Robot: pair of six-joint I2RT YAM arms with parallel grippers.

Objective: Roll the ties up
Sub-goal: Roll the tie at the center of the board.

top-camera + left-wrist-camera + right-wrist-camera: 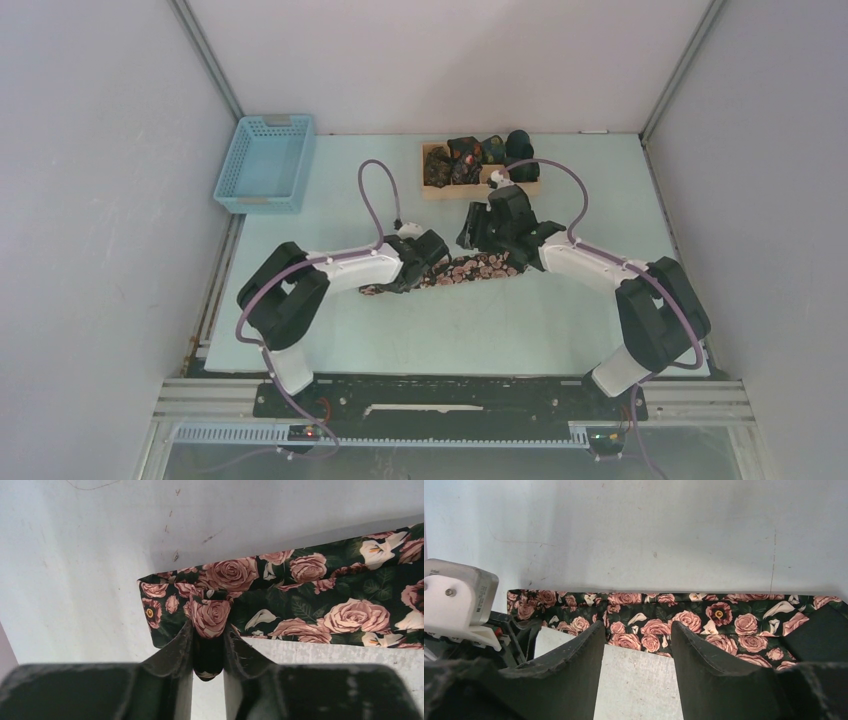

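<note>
A long dark tie (478,268) with pink roses lies flat across the middle of the table. In the left wrist view my left gripper (208,630) is shut on a folded-up bit of the tie (320,595) near its narrow end, with a rose-printed fold bulging out between the fingertips. In the top view the left gripper (424,266) sits at the tie's left part. My right gripper (638,630) is open and holds nothing; its fingers (696,645) hover just beyond the far edge of the tie (704,612). Seen from above, the right gripper (484,244) is just right of the left one.
A wooden tray (432,188) at the back holds several small dark rolled ties (466,158). A blue plastic basket (265,162) stands at the back left. Grey walls close in both sides. The left arm's white wrist (455,600) shows at the right wrist view's left edge.
</note>
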